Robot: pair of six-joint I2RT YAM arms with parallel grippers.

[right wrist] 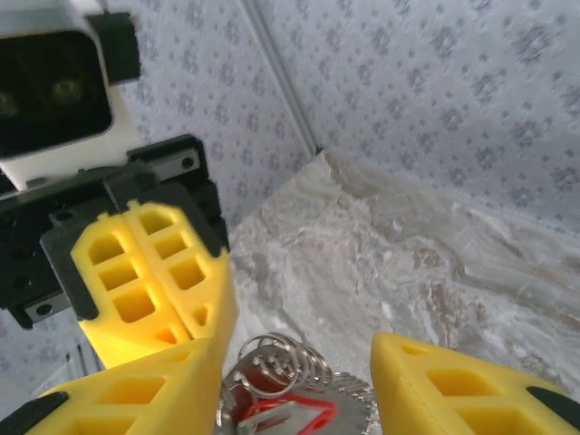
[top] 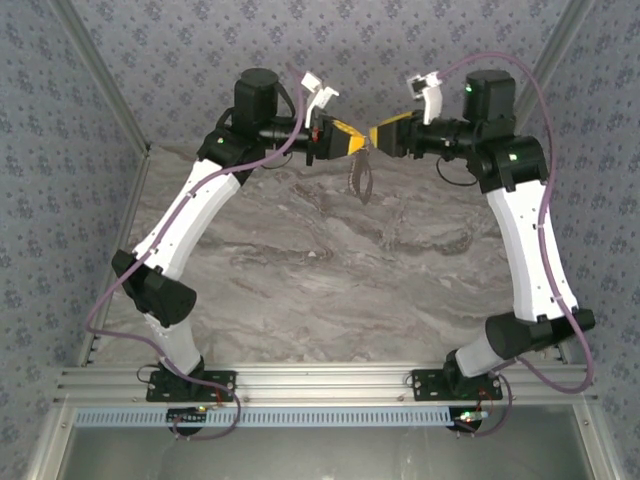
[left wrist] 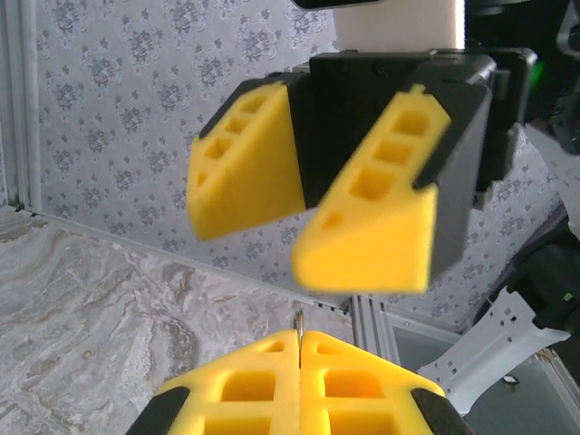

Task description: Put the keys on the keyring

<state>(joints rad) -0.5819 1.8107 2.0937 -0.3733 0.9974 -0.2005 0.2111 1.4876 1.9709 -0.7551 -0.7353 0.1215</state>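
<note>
High over the marble's far side the two grippers meet tip to tip. My left gripper (top: 362,143) (left wrist: 298,333) is shut on the keyring, whose thin metal edge (left wrist: 297,319) sticks out between its yellow fingers. The grey keyring (top: 360,180) dangles below the fingers. In the right wrist view its wire coils (right wrist: 281,362) hang together with the keys (right wrist: 294,415), flat silver metal with a red piece. My right gripper (top: 378,135) (right wrist: 299,349) is open, one finger on each side of that bunch. The open right gripper (left wrist: 290,245) faces the left wrist camera.
Grey marble tabletop (top: 330,260) lies well below both grippers. Patterned walls stand at the back and both sides, with a metal rail (top: 320,382) along the near edge where the arm bases sit.
</note>
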